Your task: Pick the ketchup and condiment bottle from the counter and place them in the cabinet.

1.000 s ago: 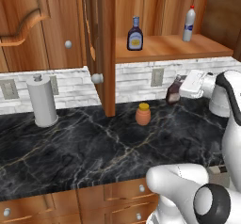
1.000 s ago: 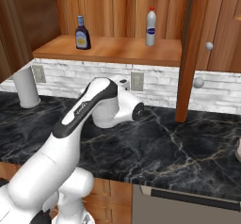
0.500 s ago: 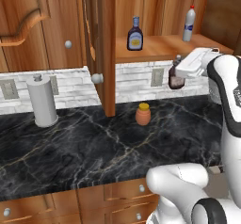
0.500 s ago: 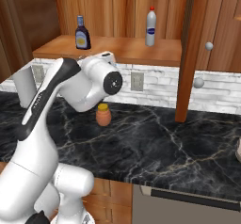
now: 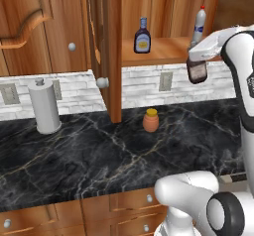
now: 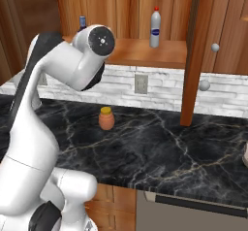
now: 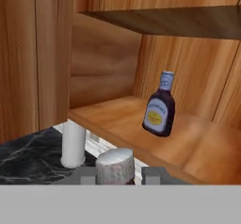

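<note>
Ketchup (image 5: 197, 71) aloft, seemingly tilted; condiment bottle (image 5: 142, 36) upright on cabinet (image 5: 158, 54) shelf.

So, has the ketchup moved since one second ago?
Yes. The ketchup, held by the gripper, has risen from near the wall outlet up to the cabinet shelf level.

At the bottom centre of the frame the two dark fingers (image 7: 87, 175) stand either side of a pale grey cap (image 7: 115, 165), closed on it; right of centre the condiment bottle (image 7: 159, 106) stands upright on the cabinet (image 7: 108, 117) shelf, yellow label facing out; at lower left a white paper towel roll (image 7: 74, 144) stands on the black counter (image 7: 28, 155); an upper shelf (image 7: 174, 18) crosses the top right.
</note>
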